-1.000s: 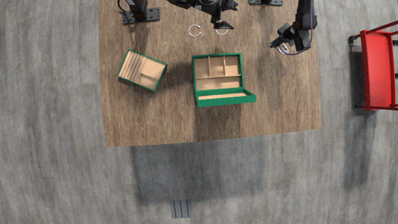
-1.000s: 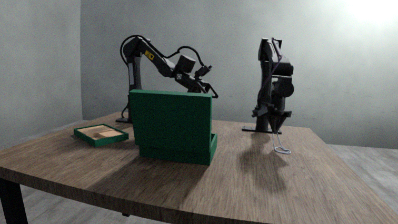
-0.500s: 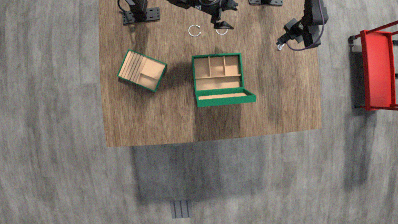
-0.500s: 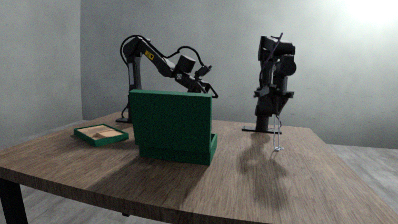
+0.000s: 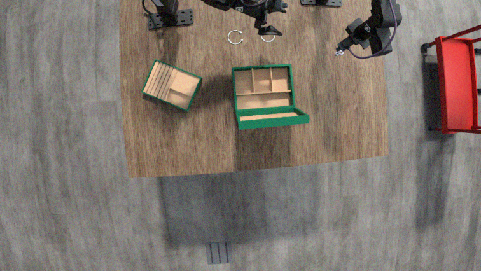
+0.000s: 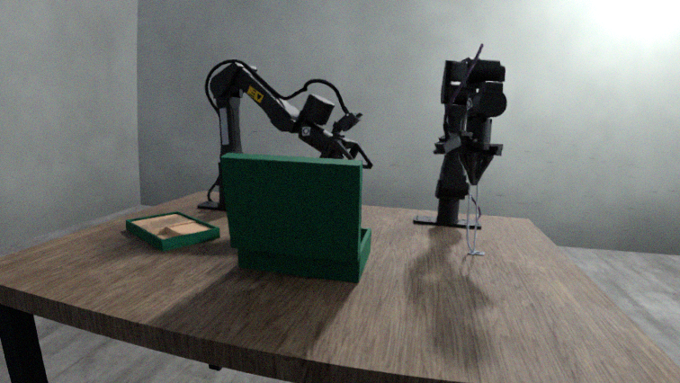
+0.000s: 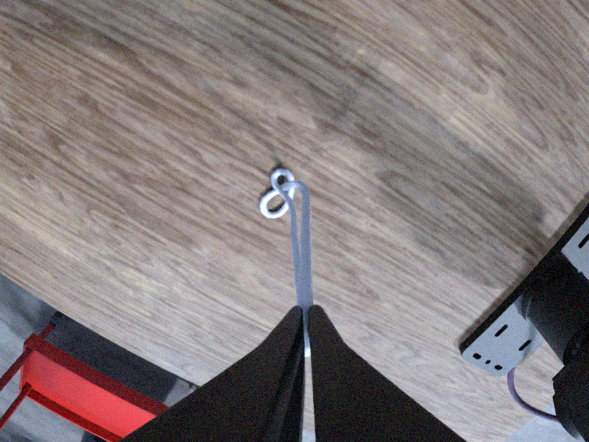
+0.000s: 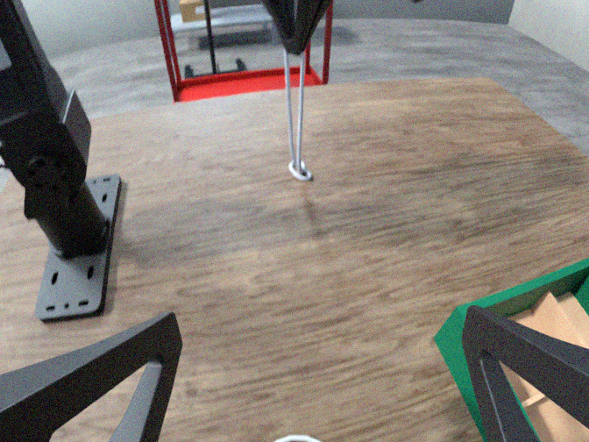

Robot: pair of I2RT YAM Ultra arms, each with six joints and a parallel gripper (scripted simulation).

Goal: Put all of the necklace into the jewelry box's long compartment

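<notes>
In the top view, you see 1 of the bangles (image 5: pixel 268 41) (image 8: pixel 298 437) partly hidden by the right gripper (image 5: pixel 271 30) (image 8: pixel 319 329); the right wrist view cuts it off at the bottom edge. The raised lid (image 6: pixel 295 214) hides the compartments from you in the exterior view.

wood-grain worktop (image 5: pixel 202 144) (image 6: pixel 295 323) (image 7: pixel 166 118) (image 8: pixel 380 214) with a black leg (image 6: pixel 21 344), grey plank floor (image 5: pixel 84 201) (image 6: pixel 613 280) (image 8: pixel 380 57) around the worktop, red cart (image 5: pixel 457 84) (image 7: pixel 90 381) (image 8: pixel 247 81) beside the worktop, plain grey walls (image 6: pixel 404 38) (image 8: pixel 557 32) beyond it, bright glow (image 6: pixel 651 13) high on one wall
</notes>
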